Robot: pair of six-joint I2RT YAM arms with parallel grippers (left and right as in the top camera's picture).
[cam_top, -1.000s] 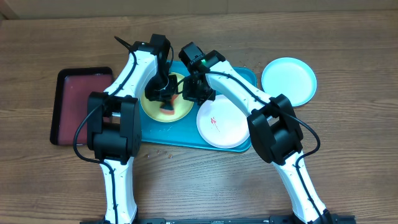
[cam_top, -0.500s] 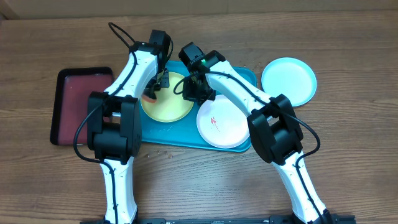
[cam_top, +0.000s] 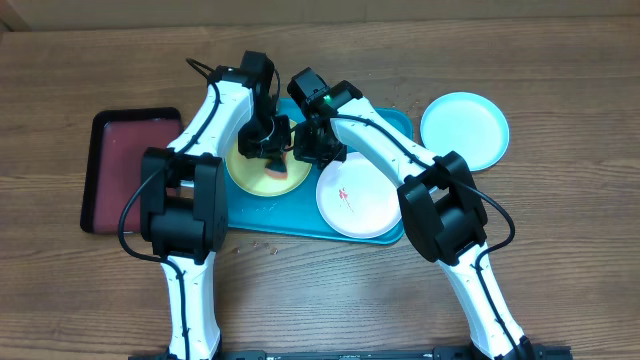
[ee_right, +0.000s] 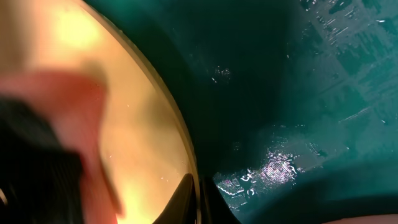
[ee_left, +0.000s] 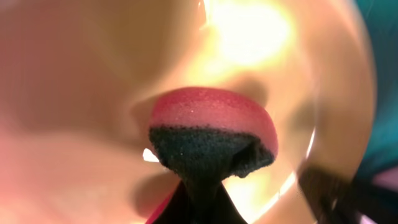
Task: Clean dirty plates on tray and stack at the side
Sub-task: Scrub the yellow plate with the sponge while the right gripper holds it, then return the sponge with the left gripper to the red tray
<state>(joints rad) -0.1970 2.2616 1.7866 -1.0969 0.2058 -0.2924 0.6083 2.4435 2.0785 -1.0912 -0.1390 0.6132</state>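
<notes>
The yellow-green plate (cam_top: 248, 175) lies at the left of the turquoise tray (cam_top: 300, 215), and the white plate (cam_top: 358, 196), with red smears, lies at its right. The light blue plate (cam_top: 464, 130) lies on the table to the right of the tray. My left gripper (cam_top: 272, 162) is shut on a red and black sponge (ee_left: 211, 134) pressed onto the yellow-green plate (ee_left: 261, 37). My right gripper (ee_right: 198, 193) is shut on the rim of the yellow-green plate (ee_right: 143, 130), with the wet tray (ee_right: 298, 93) beside it.
A smaller dark red tray with a black rim (cam_top: 130, 165) lies on the wooden table left of the turquoise tray. Both arms cross over the back half of the turquoise tray.
My left gripper moved the sponge left to the plate's left edge, then back right toward the middle. My right gripper stayed on the plate's rim.
</notes>
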